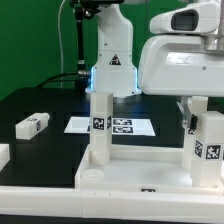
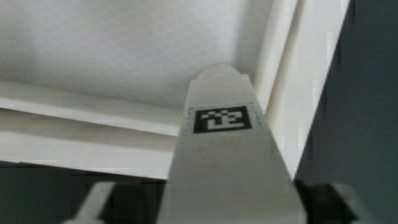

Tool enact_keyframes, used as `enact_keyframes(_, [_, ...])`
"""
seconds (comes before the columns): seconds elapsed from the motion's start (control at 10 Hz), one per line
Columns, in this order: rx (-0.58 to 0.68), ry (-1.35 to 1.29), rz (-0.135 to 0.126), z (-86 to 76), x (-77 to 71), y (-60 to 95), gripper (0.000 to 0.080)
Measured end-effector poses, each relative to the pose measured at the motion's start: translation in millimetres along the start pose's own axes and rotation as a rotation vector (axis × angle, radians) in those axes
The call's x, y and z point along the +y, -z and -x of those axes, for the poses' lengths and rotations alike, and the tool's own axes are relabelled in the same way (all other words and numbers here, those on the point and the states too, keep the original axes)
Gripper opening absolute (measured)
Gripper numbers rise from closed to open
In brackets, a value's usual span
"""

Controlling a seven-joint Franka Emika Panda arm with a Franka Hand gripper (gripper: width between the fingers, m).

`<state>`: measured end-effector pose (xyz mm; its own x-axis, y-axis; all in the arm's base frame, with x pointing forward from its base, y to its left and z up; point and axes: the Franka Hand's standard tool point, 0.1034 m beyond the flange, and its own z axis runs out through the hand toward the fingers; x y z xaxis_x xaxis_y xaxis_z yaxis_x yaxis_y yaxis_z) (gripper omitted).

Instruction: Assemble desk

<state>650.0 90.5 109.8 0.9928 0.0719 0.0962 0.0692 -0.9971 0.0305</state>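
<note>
- The gripper straddles an upright leg at the exterior view's right; whether its fingers grip it cannot be told
- The desk top spans the lower frame, with a second leg standing left of centre
- A loose leg block lies at the left, on the black table

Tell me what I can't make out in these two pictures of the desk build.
1. Exterior view: the tips of the gripper, tucked behind its white housing and the leg.
2. Exterior view: a white piece at that view's left edge, cut off by the frame.
3. Wrist view: the fingers, blurred and cropped; whether they touch the leg is unclear.
4. Exterior view: the tags, too small or blurred to read.
</note>
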Motion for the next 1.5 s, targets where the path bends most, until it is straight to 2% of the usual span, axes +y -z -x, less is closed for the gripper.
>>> enact_keyframes(0.1, [0.0,-0.01,0.0,0.0,0.2,0.0,0.029])
enact_keyframes(0.3, [0.0,-0.037,0.0,0.0,0.8,-0.1,0.029])
enact_keyframes(0.7, [-0.002,-0.365,-0.011,0.0,0.6,0.0,0.029])
enact_keyframes(1.1, [-0.004,-0.68,0.013,0.6,24.2,1.5,0.0291])
enact_keyframes(1.4, [0.001,-0.786,0.028,0.9,33.5,1.0,0.0291])
enact_keyframes(1.5, [0.001,-0.784,0.028,0.8,33.1,1.0,0.0376])
